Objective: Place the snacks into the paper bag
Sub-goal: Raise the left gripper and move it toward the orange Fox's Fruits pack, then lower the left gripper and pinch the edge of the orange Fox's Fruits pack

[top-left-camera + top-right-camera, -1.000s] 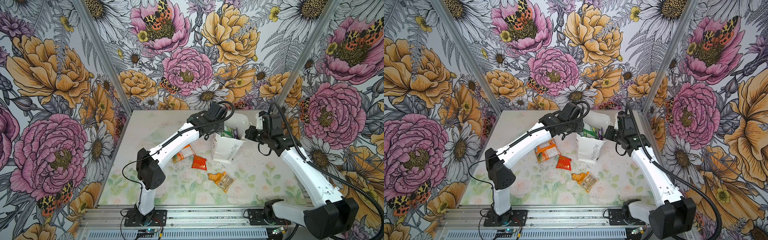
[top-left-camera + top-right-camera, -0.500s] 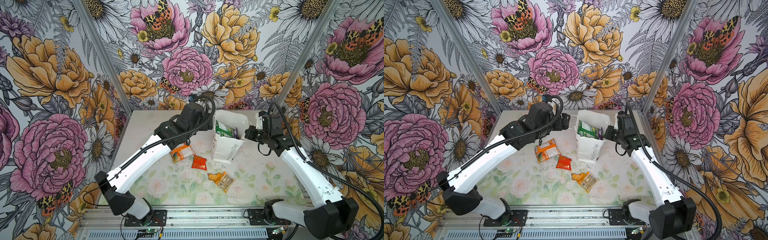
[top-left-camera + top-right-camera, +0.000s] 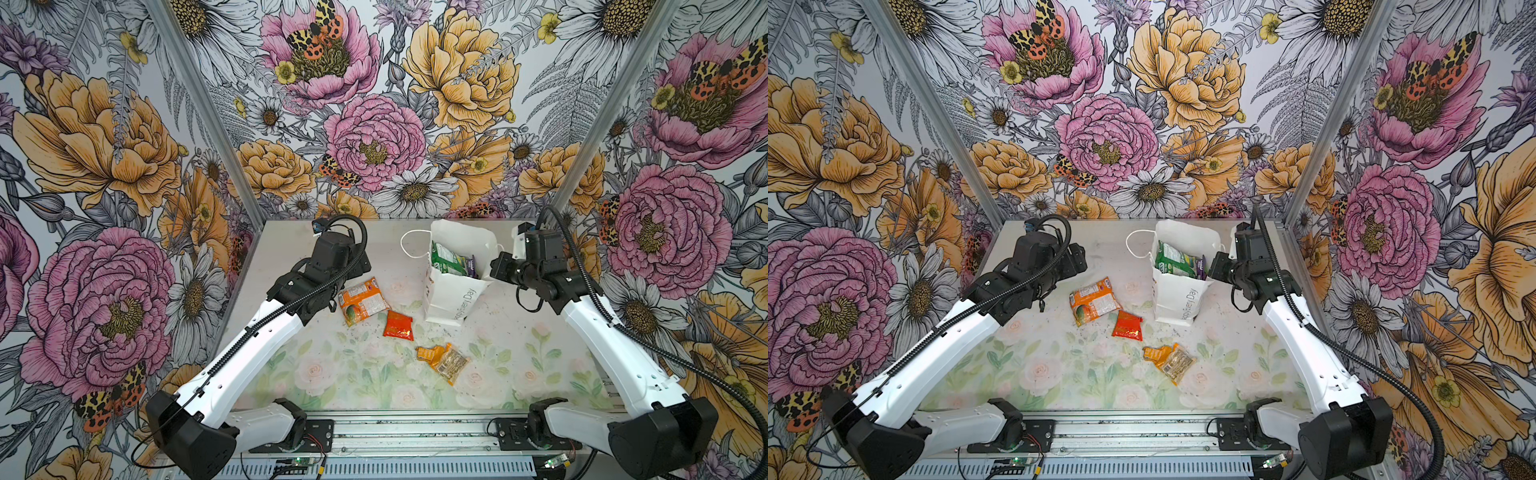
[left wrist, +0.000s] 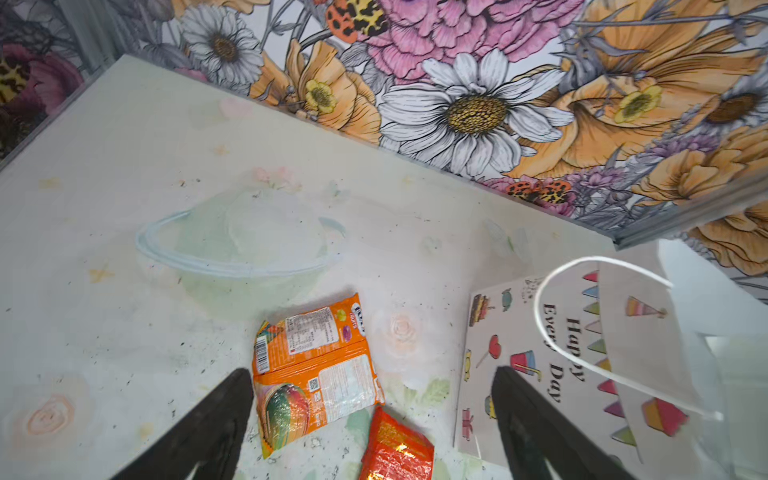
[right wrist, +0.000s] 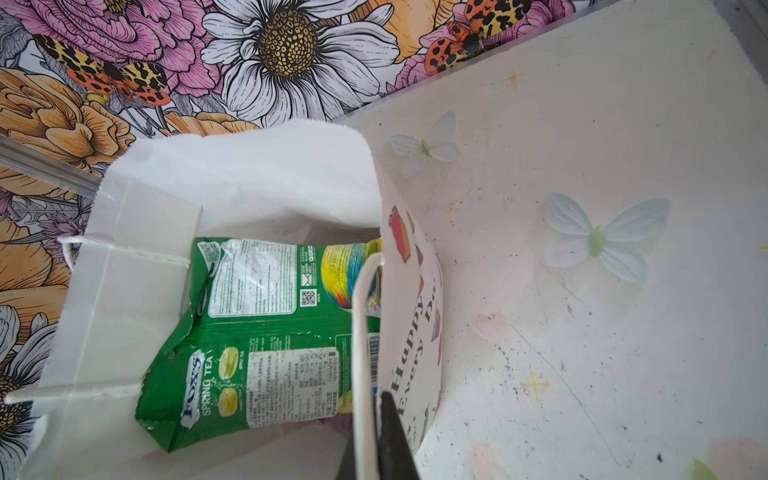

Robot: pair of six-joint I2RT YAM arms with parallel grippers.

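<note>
Floral wallpaper (image 3: 104, 145) of pink and orange blooms closes the cell on three sides, and the pale surface (image 3: 332, 374) carries a faded flower print flecked with dark specks. Nearest the front aluminium rail (image 3: 415, 436), a small orange crinkly packet (image 3: 428, 353) and a small clear packet (image 3: 454, 365) lie touching. Farther in lies a small red-orange foil packet (image 3: 398, 325), just beside a larger orange-white packet (image 3: 363, 301). The left end effector (image 4: 372, 373) hangs over the surface near that one, released and empty. To the right stands the tall white paper gift bag (image 3: 451, 299), mouth open, with a green FOX'S packet (image 5: 257, 332) and a purple packet (image 3: 470, 266) inside. The right end effector (image 5: 380, 440) is clenched on the bag at its rim, the white cord handle (image 5: 361, 332) running between its fingers. Behind, the surface meets the back wall (image 3: 374, 145).
</note>
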